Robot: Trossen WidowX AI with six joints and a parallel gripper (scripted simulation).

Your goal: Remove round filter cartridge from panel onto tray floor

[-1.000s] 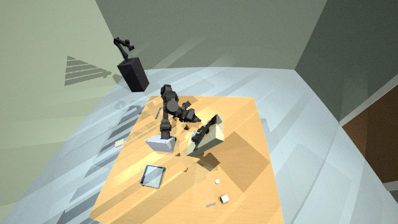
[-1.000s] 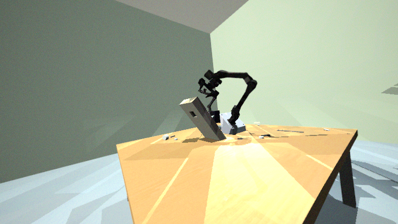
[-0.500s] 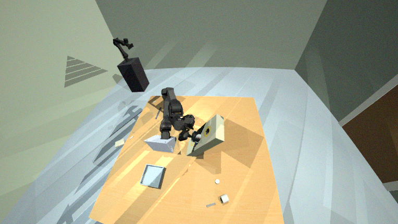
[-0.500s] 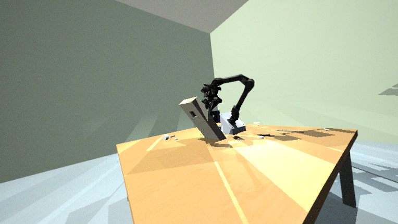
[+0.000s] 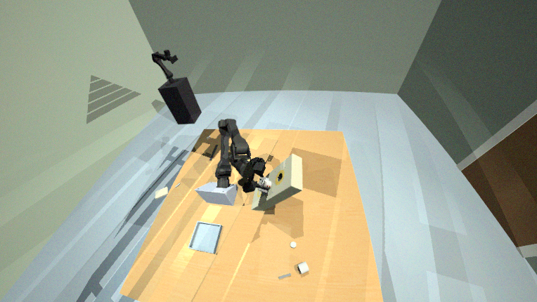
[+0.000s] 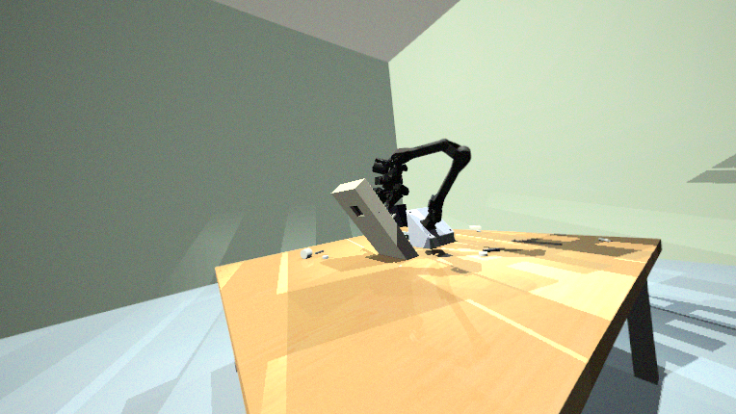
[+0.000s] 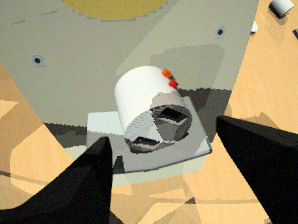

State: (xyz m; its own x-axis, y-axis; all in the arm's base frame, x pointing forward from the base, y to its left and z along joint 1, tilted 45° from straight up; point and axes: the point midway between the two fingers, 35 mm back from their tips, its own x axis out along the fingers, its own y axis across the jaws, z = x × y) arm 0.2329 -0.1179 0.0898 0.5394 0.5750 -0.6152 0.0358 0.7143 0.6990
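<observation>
The white filter cartridge (image 5: 265, 182) (image 7: 135, 95) is out of its round hole (image 5: 280, 176) in the tilted service panel (image 6: 368, 220) (image 7: 65, 87). It lies on its side over a small grey plate (image 7: 100, 125) low at the panel's face, with its two slots toward the wrist camera and orange and red marks on its side. My gripper (image 7: 164, 133) is open, one finger to each side of the cartridge in the wrist view, with gaps between. Contact with the plate is hard to judge. The light-blue tray (image 5: 205, 238) is empty, on the table left of the panel in the top view.
A pale sloped box (image 5: 221, 195) stands between the tray and the arm. A white cylinder (image 5: 303, 267) (image 6: 305, 252), a white disc (image 5: 293, 244) and a grey bar (image 5: 284, 276) lie beyond the panel. Another arm stands on a dark pedestal (image 5: 180, 101) off the table.
</observation>
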